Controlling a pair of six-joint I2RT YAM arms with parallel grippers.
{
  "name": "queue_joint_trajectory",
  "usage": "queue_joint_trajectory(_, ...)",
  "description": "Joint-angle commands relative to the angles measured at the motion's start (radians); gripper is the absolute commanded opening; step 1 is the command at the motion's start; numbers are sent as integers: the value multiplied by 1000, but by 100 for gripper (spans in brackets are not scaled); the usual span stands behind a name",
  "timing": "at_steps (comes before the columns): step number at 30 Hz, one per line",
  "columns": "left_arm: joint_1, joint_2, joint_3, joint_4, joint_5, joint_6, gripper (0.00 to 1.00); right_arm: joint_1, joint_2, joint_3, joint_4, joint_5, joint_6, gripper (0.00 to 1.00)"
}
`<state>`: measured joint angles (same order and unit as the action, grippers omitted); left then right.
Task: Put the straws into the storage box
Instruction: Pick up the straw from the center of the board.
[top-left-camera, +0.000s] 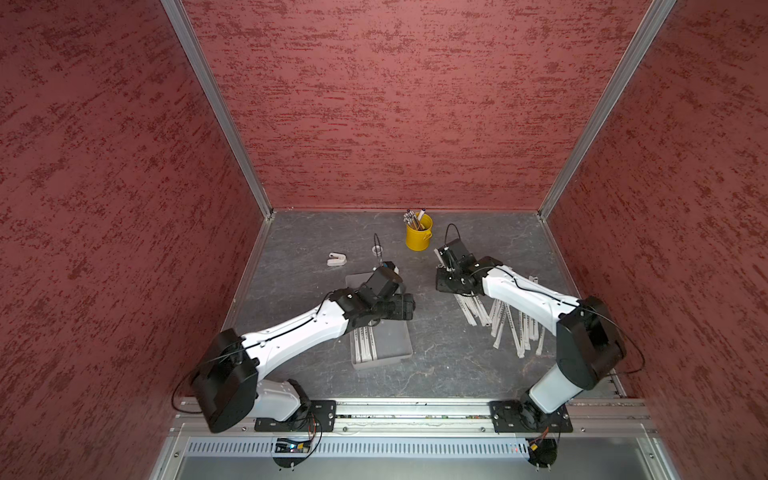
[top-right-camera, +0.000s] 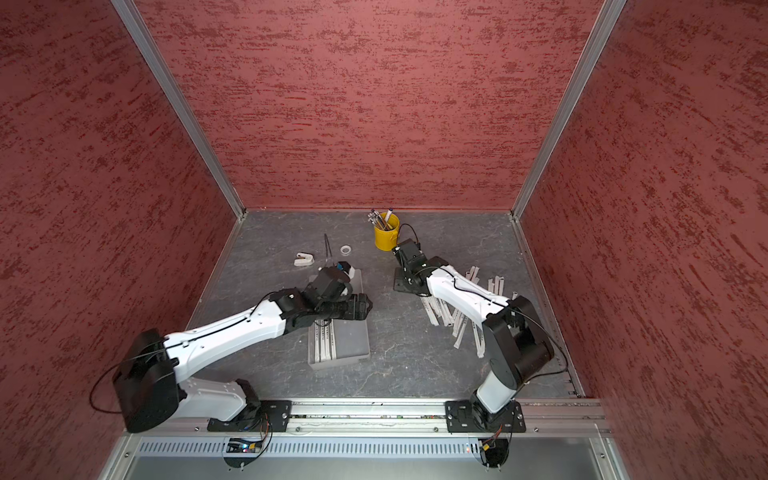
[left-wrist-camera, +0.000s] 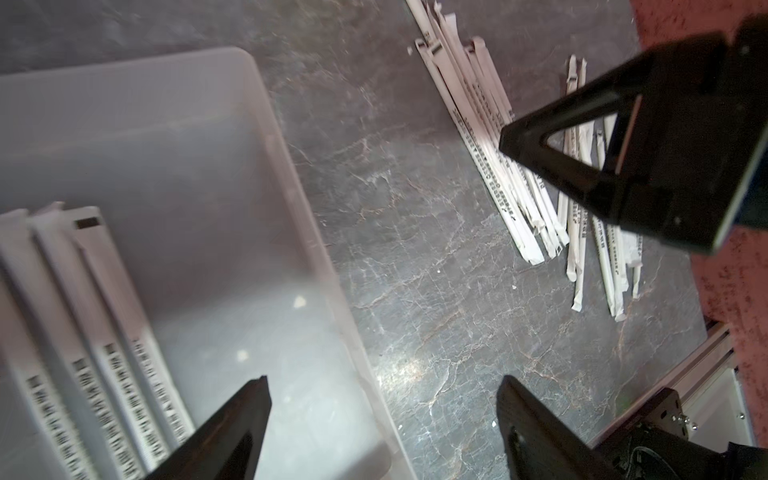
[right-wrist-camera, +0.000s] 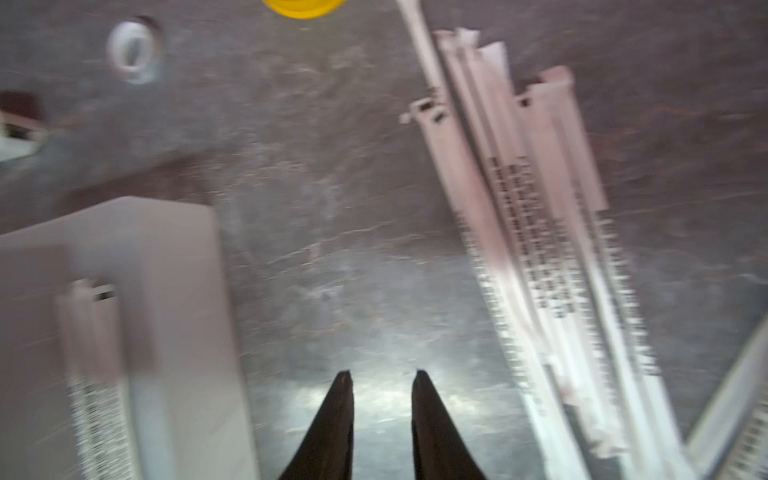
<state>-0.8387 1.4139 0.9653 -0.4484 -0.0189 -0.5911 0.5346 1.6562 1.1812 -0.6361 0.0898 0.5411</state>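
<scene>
Straws (left-wrist-camera: 104, 332) in storage box (left-wrist-camera: 187, 145), left end effector (left-wrist-camera: 382, 382) spread empty, right end effector (right-wrist-camera: 382, 374) parted

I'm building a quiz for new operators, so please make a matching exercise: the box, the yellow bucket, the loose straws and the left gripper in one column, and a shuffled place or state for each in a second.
1. box
2. yellow bucket
3. loose straws
4. left gripper

a. open, holding nothing
b. holds pens
c. lying on the table, outside the box
d. has a few straws along one side

Pairs: 1-d, 2-b, 3-c, 4-a
</scene>
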Motion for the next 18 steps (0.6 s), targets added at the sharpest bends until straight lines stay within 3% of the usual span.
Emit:
queue_joint_trajectory(1, -36, 68, 72, 11, -8, 20, 89, -34, 49, 6, -76, 64, -123, 29)
queue_joint_trajectory(18, -2, 58, 21, 37, 19, 5, 89, -34, 228, 38, -17, 78, -125, 30)
